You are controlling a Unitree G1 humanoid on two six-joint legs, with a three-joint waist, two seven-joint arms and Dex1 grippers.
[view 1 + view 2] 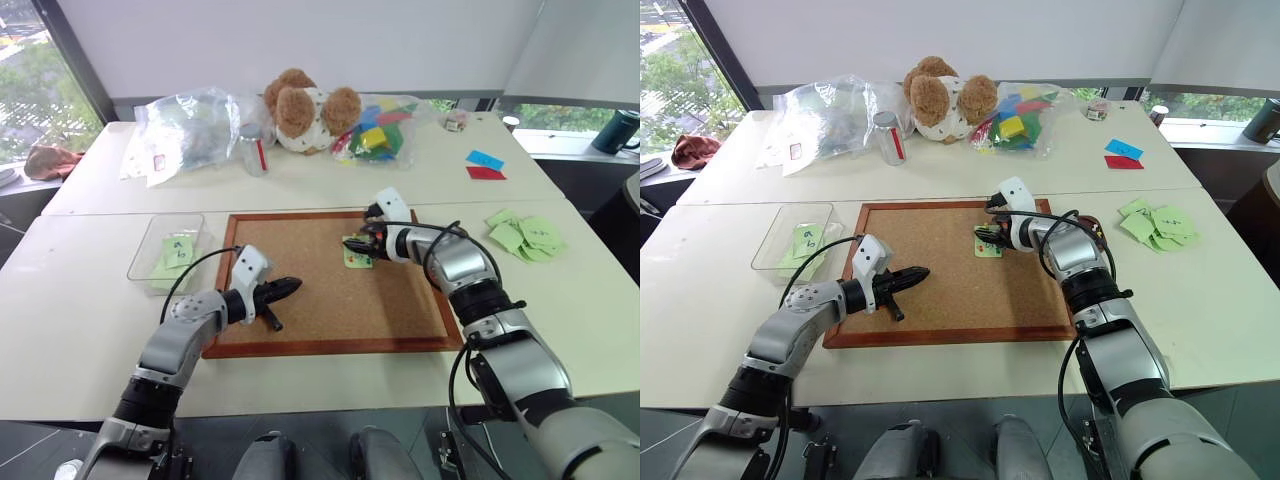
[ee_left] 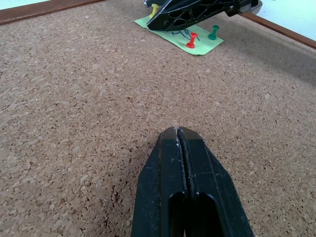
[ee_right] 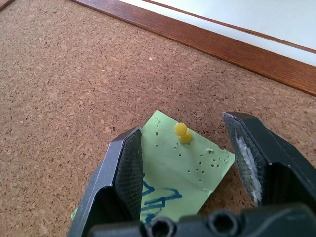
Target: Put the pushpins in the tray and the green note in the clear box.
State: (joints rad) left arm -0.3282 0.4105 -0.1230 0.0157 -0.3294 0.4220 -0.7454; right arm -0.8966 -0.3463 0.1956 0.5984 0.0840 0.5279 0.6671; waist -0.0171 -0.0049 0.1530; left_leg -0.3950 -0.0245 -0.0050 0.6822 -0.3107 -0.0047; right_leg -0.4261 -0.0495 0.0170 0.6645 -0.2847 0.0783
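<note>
Hovering with fingers apart astride one yellow pushpin (image 3: 181,132), the right hand (image 3: 187,148) sits over the green note (image 3: 182,168) on the corkboard (image 1: 300,290), two more pins, red (image 2: 192,39) and green (image 2: 214,33), stuck in it, while the left hand (image 2: 180,143) is pressed together.

I'm working in what looks like an office or lab room. White tables (image 1: 90,330) are standing by big windows (image 1: 30,80), carrying a corkboard (image 1: 330,300) and sticky notes (image 1: 525,235).
</note>
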